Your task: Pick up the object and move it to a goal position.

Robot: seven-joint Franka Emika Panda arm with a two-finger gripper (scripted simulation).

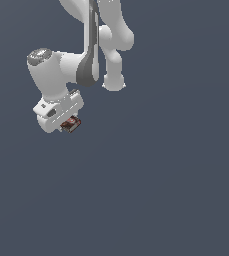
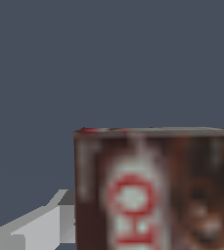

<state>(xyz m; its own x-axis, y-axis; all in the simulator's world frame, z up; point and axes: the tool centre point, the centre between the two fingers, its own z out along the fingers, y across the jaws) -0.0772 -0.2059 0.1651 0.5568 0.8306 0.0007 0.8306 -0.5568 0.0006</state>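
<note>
The object [image 1: 72, 123] is a small dark-brown box with a red and white label. It sits at the tip of my gripper [image 1: 68, 123], at the exterior view's left and about halfway up the picture. The white hand covers most of it, and the jaws look shut on it. In the wrist view the object [image 2: 155, 190] fills a large part of the picture, very close and blurred. One grey finger [image 2: 37, 224] shows beside it; the other finger is hidden.
The white arm [image 1: 93, 45] comes down from the upper middle of the exterior view and bends toward that view's left. Around it is only a uniform dark blue-grey background, with no edges or other objects.
</note>
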